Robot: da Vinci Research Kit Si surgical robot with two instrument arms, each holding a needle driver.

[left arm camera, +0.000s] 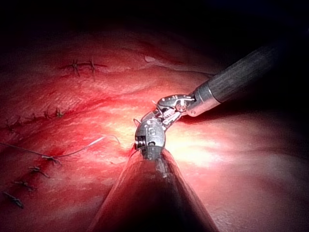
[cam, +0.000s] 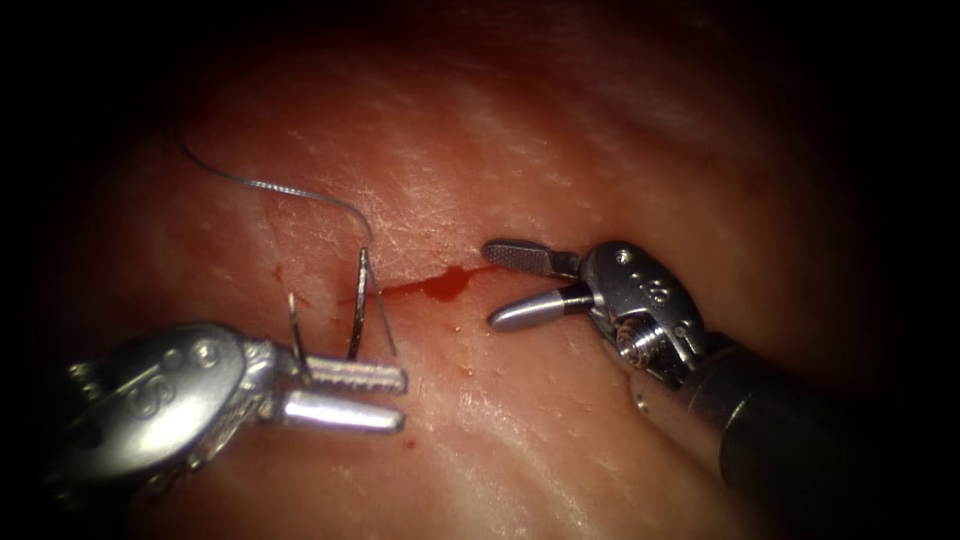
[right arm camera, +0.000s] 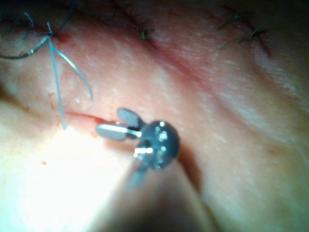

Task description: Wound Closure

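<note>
Where the endoscope looks down, the tissue [cam: 560, 150] takes up the field, with a short cut [cam: 420, 288] running across its middle. Earlier stitches [left arm camera: 82, 65] cross the tissue in the left wrist view, well away from both tools.

Left tool [cam: 400, 395]: it lies low on the left of the cut, jaws slightly apart with a narrow gap along their length. A thin strand of metal [cam: 294, 335] stands up from beside the hinge of the upper jaw; whether it is gripped cannot be told.

Right tool [cam: 490, 285]: it sits at the right end of the cut, jaws spread wide and holding nothing, the upper jaw above the cut line and the lower one below it. The right wrist view confirms the spread [right arm camera: 108, 123].

Red fluid [cam: 445, 285] pools in the cut between the two tools.

Thread [cam: 270, 187] curves across the tissue from the upper left and comes down to the left end of the cut.

Needle [cam: 357, 305]: it stands steeply at the cut's left end, its top meeting the thread and its foot just above the left tool's upper jaw. Whether it is in the tissue cannot be told.
</note>
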